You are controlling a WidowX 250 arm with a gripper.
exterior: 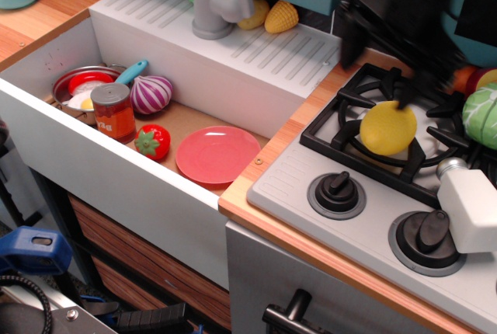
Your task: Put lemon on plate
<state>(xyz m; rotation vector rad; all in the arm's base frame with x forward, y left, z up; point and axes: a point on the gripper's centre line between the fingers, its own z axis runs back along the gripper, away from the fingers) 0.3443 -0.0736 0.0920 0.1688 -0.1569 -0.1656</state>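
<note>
Grabbing the lemon (387, 126) off the stove burner (392, 128) is best done centred, since the blurry hand (378, 78) above it looks spread and empty; the plate (218, 155) sits in the sink (194, 128).
</note>
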